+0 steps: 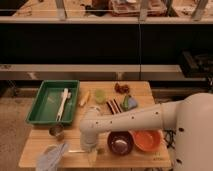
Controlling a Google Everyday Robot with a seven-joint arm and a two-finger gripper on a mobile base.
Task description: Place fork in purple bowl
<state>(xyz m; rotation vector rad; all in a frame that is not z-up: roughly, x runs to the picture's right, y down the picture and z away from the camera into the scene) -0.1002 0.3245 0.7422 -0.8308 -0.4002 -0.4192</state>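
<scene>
Arm (137, 120) stretched L, bent down at end, gripper (92, 151) low, front-centre

This looks like a canteen-style robot test space: a small wooden table (143, 89) stands before a long dark serving counter (100, 47) with metal rails and food trays on top. A green tray (36, 119) lies along the table's left edge. A purple bowl (120, 142) and an orange bowl (146, 140) sit at the front edge, and the gripper (92, 152) points down just left of them.
</scene>
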